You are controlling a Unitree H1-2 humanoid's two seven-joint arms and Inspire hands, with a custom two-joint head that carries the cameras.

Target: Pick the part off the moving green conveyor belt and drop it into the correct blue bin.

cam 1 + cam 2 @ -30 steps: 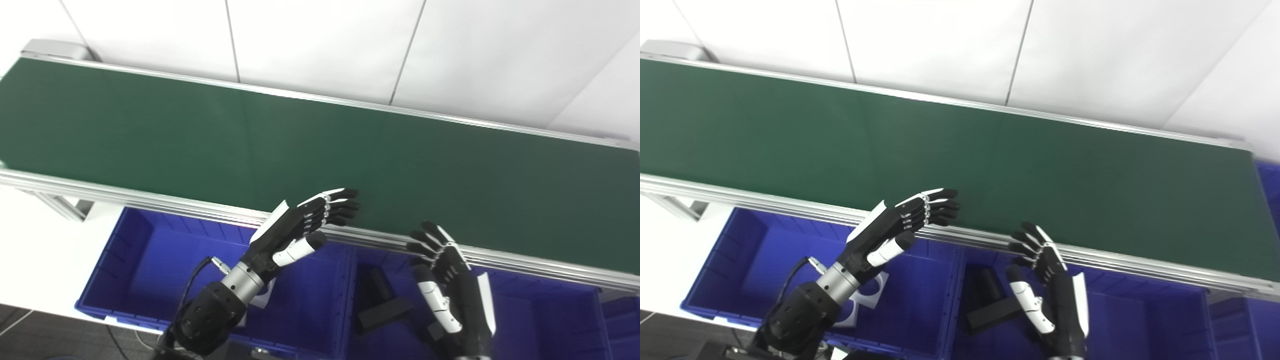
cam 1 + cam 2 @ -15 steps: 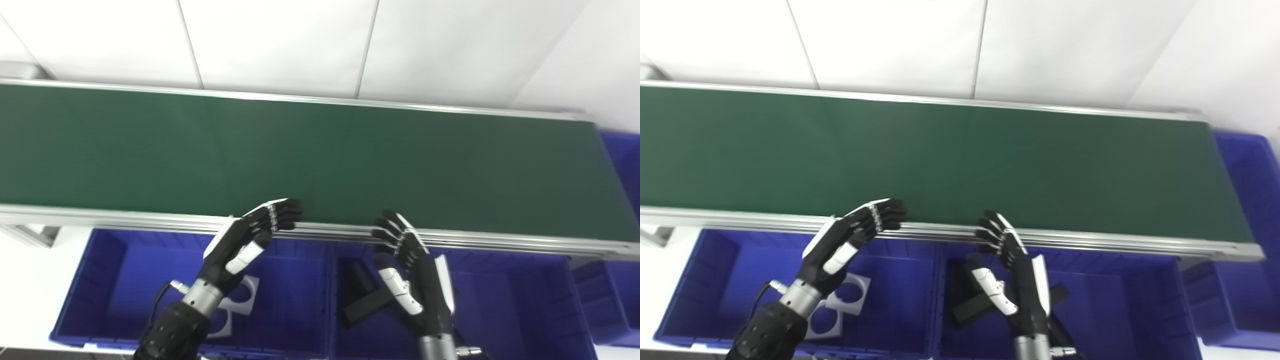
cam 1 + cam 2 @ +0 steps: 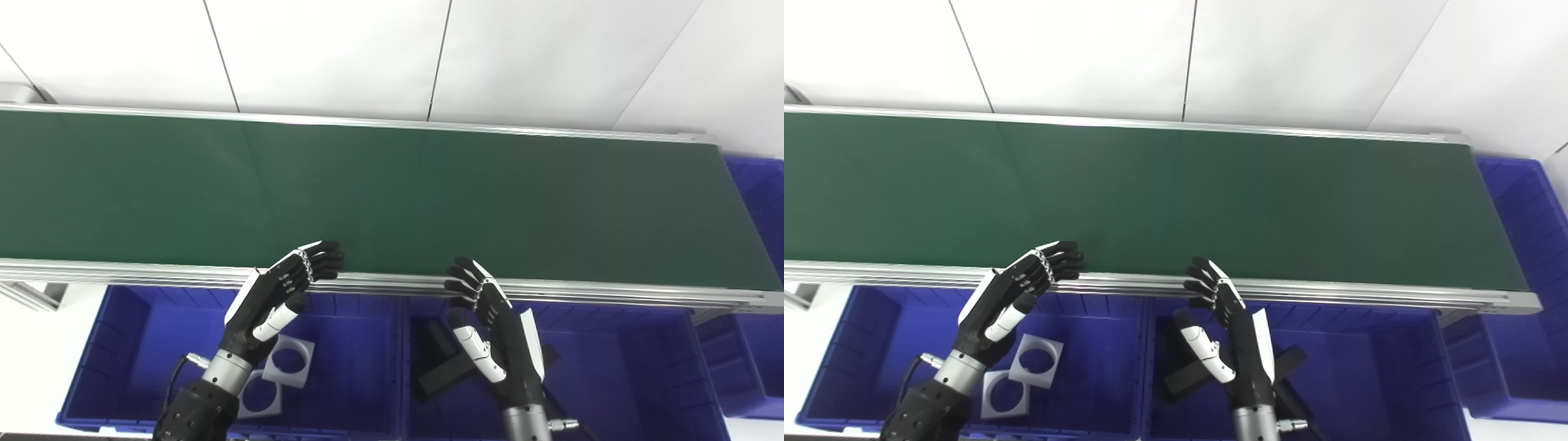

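Observation:
The green conveyor belt runs across the view and carries no part. My left hand is open and empty, raised over the belt's near rail with its fingertips at the belt edge. My right hand is open and empty, raised just in front of the near rail. Below the rail sit blue bins: the left bin holds two white square pieces with round holes, the middle bin holds black block parts.
Another blue bin stands past the belt's right end. The aluminium rail edges the belt's near side. A white panelled wall is behind the belt.
The camera has swung, so the whole picture shifted and the belt now looks level. Both hands stay open and raised near the rail, with little movement of their own.

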